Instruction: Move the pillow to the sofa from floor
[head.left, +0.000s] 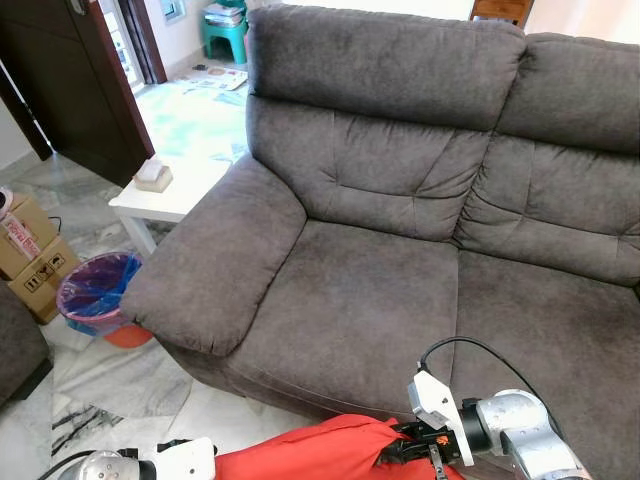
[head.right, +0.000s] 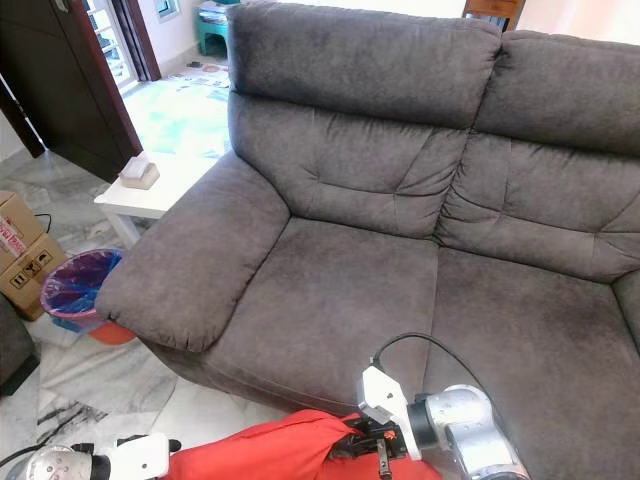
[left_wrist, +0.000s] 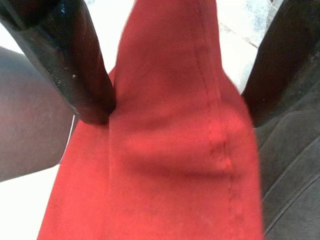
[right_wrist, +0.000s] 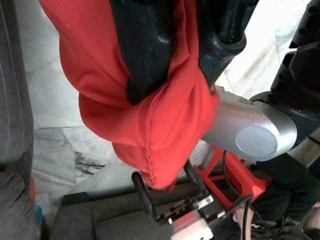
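Carrying the soft red fabric pillow (head.left: 310, 452) between both grippers, I have the left gripper (left_wrist: 175, 107) and right gripper (right_wrist: 172, 75) pinched onto its cloth, just short of the grey suede sofa (head.left: 380, 300) ahead; next, lift it forward onto the seat.

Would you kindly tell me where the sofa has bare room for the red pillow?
Both seat cushions of the sofa are bare, from the armrest rightwards. Both pincers hold the pillow before it. The white side table carries a tissue box.
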